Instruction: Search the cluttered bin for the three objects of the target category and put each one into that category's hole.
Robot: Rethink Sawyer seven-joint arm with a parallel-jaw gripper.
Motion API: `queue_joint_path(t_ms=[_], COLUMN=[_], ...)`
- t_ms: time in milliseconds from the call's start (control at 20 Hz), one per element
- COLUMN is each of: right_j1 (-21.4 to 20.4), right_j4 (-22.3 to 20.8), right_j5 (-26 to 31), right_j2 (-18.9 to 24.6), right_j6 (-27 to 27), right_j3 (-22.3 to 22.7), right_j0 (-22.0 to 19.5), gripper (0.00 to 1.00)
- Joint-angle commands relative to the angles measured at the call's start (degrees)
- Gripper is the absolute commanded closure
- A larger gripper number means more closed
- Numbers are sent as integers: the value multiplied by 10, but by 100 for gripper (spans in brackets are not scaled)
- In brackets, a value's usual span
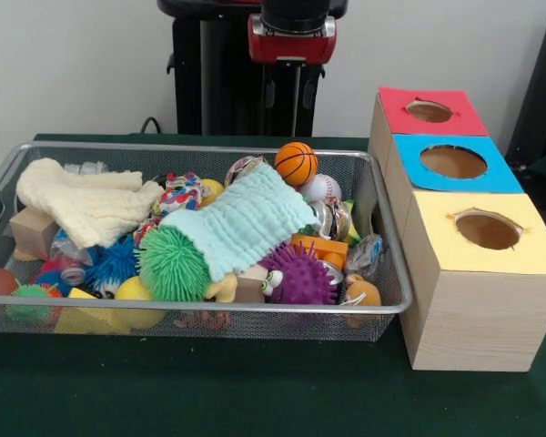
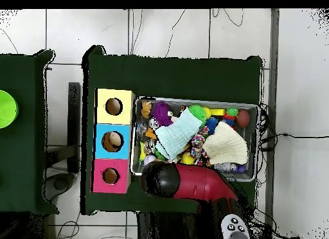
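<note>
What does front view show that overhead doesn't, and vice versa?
Front only: an orange basketball at the bin's far side, and the wooden box sides.
Overhead only: something pale inside the blue-topped hole.
Both: the wire bin, the mint cloth, and the red-topped hole.

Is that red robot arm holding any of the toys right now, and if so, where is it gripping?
It cannot be told. The arm hangs over the bin's edge, and its gripper does not show clearly in either view. Nothing is seen lifted out of the bin.
</note>
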Motion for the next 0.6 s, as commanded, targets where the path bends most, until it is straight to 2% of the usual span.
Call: queue_joint_path(t_ms=[50,400,600], right_j1=[-27,-13,7], right_j4=[-11,-24,-42], right_j5=[-53,-34,-28], right_j2=[62,72,71], right_j6=[0,-9,-14], right_j3=[43,17,-14], right_j0=[-53,-66,-68], gripper=[0,0,0])
